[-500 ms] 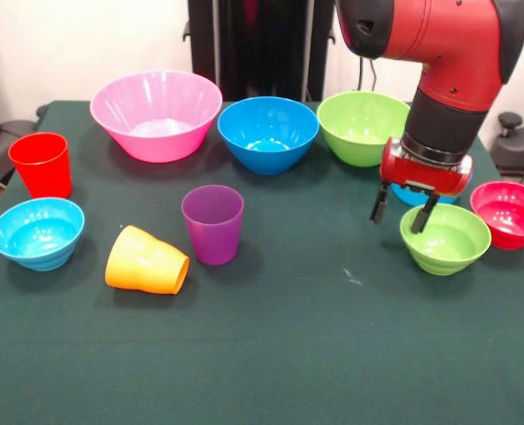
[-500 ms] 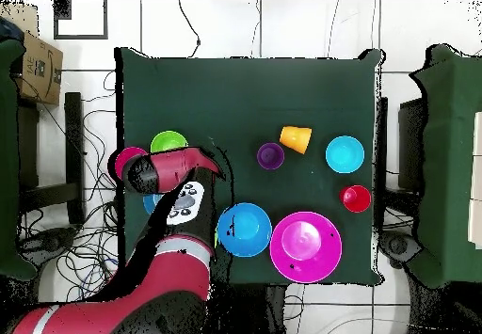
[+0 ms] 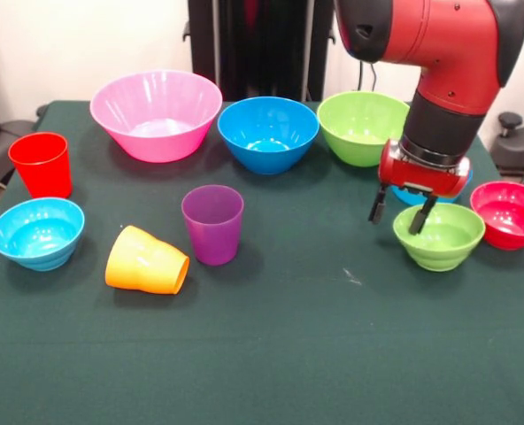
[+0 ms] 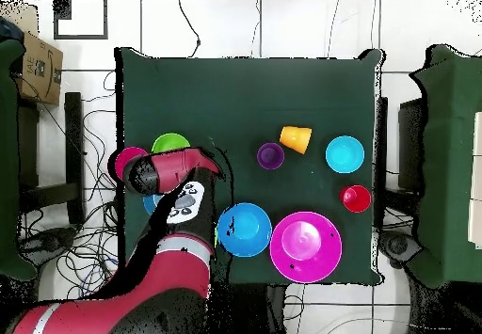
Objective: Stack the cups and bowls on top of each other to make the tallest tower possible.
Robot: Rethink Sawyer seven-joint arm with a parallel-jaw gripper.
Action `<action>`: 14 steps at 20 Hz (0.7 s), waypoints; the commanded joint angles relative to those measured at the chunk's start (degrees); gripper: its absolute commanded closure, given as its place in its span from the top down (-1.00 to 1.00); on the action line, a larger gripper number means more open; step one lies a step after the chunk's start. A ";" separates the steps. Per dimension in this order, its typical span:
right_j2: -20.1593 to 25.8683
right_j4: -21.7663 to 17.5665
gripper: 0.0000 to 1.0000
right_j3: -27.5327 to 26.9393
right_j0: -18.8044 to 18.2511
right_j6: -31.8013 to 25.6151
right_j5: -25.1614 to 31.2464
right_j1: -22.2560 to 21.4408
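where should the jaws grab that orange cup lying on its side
Grip the orange stepped plastic cup across its narrower closed end, coming straight down from above. It lies tipped on the green table, mouth away from the purple plastic cup, so its rim is hard to pinch; the base end offers a slimmer span.

**A:** looks like a robotics lab to me? Red arm (image 3: 439, 80) on a pedestal, green cloth table (image 3: 271, 345).

**B:** yeah, definitely a lab. Overhead shows cables (image 4: 89, 246) all over the tiled floor, a cardboard box (image 4: 36, 67), chairs pushed aside.
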 commanded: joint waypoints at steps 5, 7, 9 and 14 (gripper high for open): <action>5.13 -1.23 1.00 -3.48 0.27 2.58 -1.74 4.14; 5.49 -1.01 1.00 -3.28 0.00 2.45 -1.42 4.11; 5.33 -0.96 1.00 -3.43 0.10 2.46 -1.11 4.20; 5.52 -1.05 -1.00 -3.63 -0.09 1.98 -0.62 4.13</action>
